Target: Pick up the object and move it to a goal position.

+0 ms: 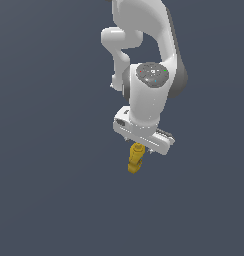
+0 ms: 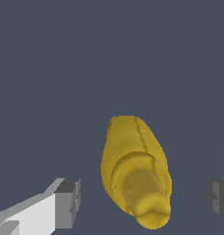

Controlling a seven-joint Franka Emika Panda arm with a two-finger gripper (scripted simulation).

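Observation:
The object (image 2: 137, 170) is a small mustard-yellow knobbly piece with a rounded cap end that points toward the wrist camera. It lies between my two grey fingertips (image 2: 68, 202), with a clear gap on either side, so neither pad touches it. My gripper (image 2: 143, 202) is open. In the exterior view the white hand hangs straight over the object (image 1: 135, 160). The yellow piece sticks out just below my gripper (image 1: 138, 148), whose fingers are mostly hidden by the hand.
A plain dark blue-grey surface (image 1: 54, 190) fills both views. The arm's white links (image 1: 144, 45) rise behind the hand in the exterior view. No goal marker shows.

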